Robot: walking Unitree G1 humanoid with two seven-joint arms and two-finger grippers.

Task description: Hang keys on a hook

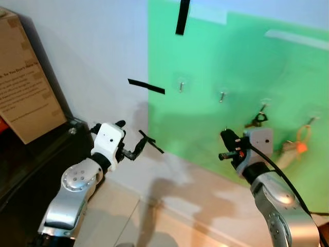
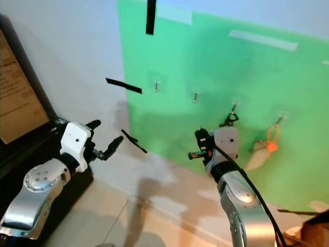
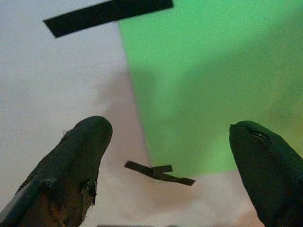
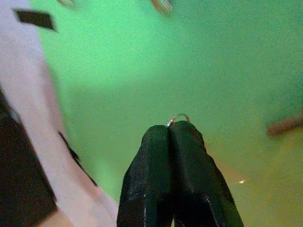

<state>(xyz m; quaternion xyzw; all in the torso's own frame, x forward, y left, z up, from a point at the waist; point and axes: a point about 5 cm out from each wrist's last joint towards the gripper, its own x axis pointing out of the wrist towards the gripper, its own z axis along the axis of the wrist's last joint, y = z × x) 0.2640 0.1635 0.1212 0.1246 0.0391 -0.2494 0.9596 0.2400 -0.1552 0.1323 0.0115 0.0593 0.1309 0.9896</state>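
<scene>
A green board [image 1: 226, 62] on the wall carries a row of small hooks. My right gripper [image 1: 258, 120] is raised to the third hook [image 1: 263, 107], its tips just below it. Its fingers [image 4: 175, 156] are shut together, and a thin metal key ring [image 4: 178, 117] peeks out at their tip. On the fourth hook [image 1: 310, 121] hangs an orange key tag [image 1: 302, 144]. The two left hooks [image 1: 181, 85] [image 1: 222, 95] are bare. My left gripper [image 1: 128, 138] is held up near the board's left edge, open, with nothing between its fingers [image 3: 80, 156].
Black tape strips [image 1: 146, 86] [image 1: 181, 18] and a crossed tape scrap [image 3: 158, 173] are stuck on the white wall. A cardboard box [image 1: 25, 87] leans on dark furniture [image 1: 36, 164] at the left. Beige tiled floor [image 1: 169, 221] lies below.
</scene>
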